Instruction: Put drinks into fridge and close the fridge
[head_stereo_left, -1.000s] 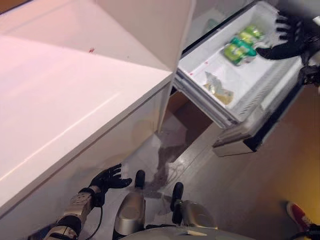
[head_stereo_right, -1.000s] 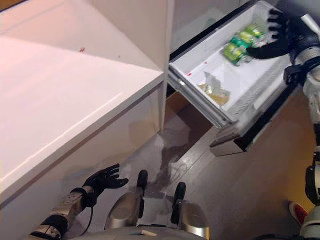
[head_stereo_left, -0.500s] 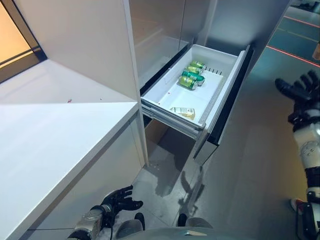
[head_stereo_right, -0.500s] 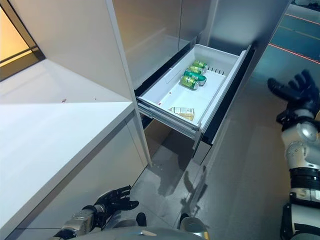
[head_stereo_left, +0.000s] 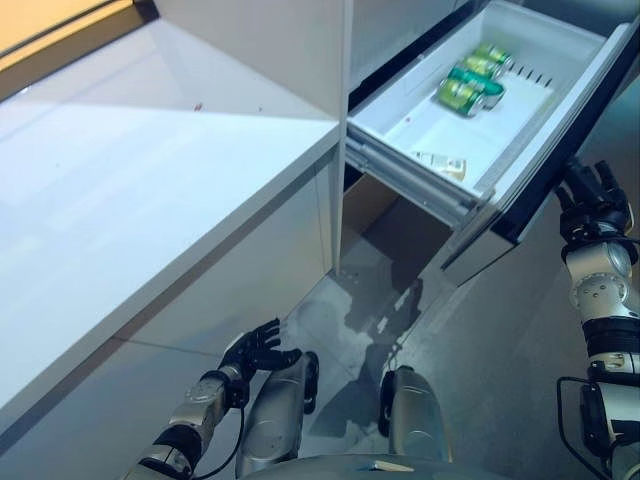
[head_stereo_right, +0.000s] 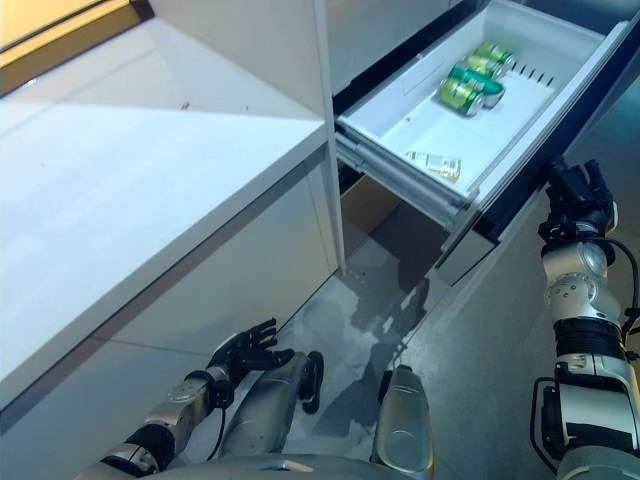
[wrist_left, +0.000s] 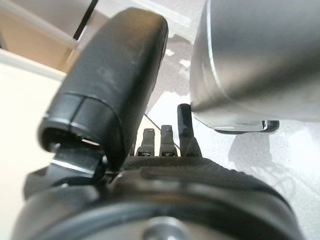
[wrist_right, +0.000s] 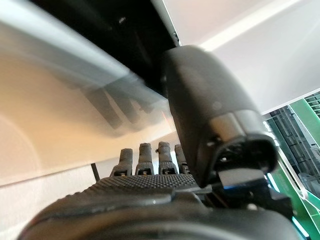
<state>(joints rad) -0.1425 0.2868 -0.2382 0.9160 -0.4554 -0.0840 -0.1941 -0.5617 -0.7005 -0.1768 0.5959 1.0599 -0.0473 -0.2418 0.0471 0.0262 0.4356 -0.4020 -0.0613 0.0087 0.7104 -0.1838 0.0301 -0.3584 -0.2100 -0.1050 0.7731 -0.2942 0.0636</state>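
The fridge drawer (head_stereo_left: 402, 152) stands pulled out at the upper right. Green cans (head_stereo_left: 468, 82) lie at its far end and a small pale drink (head_stereo_left: 443, 163) lies near its front. My right hand (head_stereo_right: 575, 195) is outside the drawer, close to its dark front panel (head_stereo_left: 548, 170), with fingers (wrist_right: 150, 155) straight and holding nothing. I cannot tell whether it touches the panel. My left hand (head_stereo_left: 258, 348) hangs low beside the counter, open and empty, and its fingers (wrist_left: 165, 137) are straight.
A long white counter (head_stereo_left: 150, 170) runs along the left, with a white cabinet wall (head_stereo_left: 300, 50) between it and the drawer. Grey floor (head_stereo_left: 480, 330) lies below the drawer and to the right.
The camera has shifted. My right hand has left the cans in the drawer, swung out to the right and come down to the drawer's front panel. The left hand stays low.
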